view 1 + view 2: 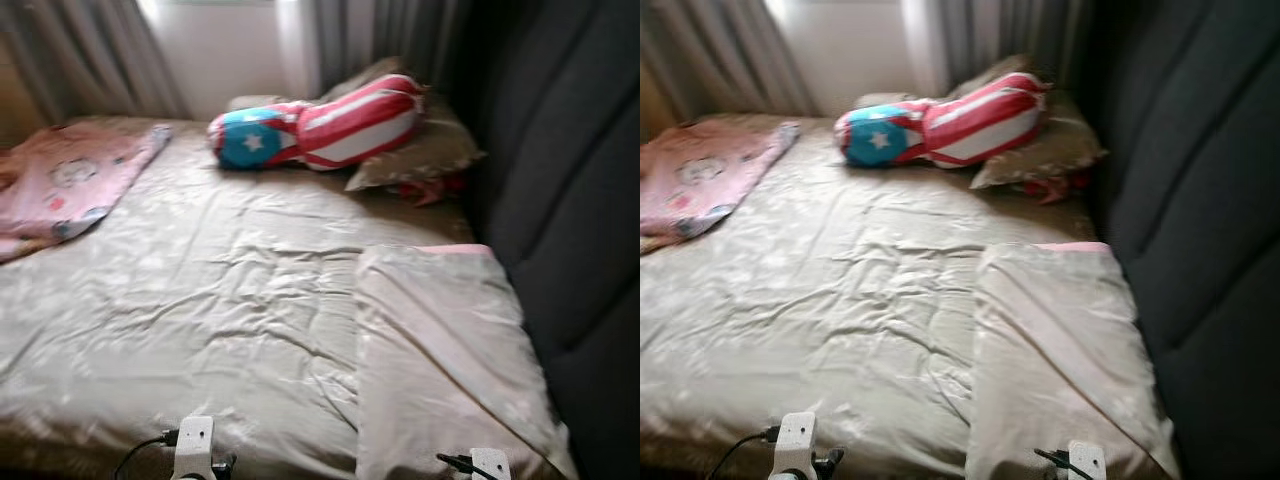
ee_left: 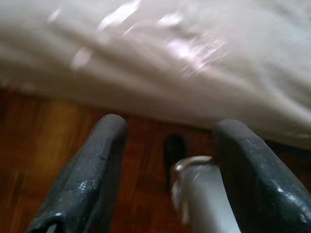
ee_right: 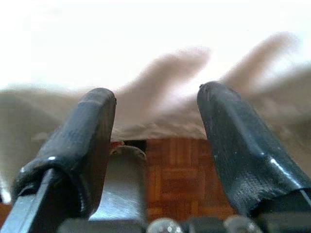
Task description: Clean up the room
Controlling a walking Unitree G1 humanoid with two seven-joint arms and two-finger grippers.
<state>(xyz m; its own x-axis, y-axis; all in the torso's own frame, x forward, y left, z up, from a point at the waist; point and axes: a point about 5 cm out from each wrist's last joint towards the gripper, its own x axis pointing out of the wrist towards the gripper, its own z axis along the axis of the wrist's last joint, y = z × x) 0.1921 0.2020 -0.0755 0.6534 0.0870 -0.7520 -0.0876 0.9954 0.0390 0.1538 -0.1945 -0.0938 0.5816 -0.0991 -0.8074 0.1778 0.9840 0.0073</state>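
Facing the bed from its side, both arms low at the near edge, left gripper and right gripper each with jaws wide and empty over wood floor. Likely targets: pink blanket far left, nearer the left arm; striped bolster lying crosswise near the headboard, folded cover just ahead of the right arm.
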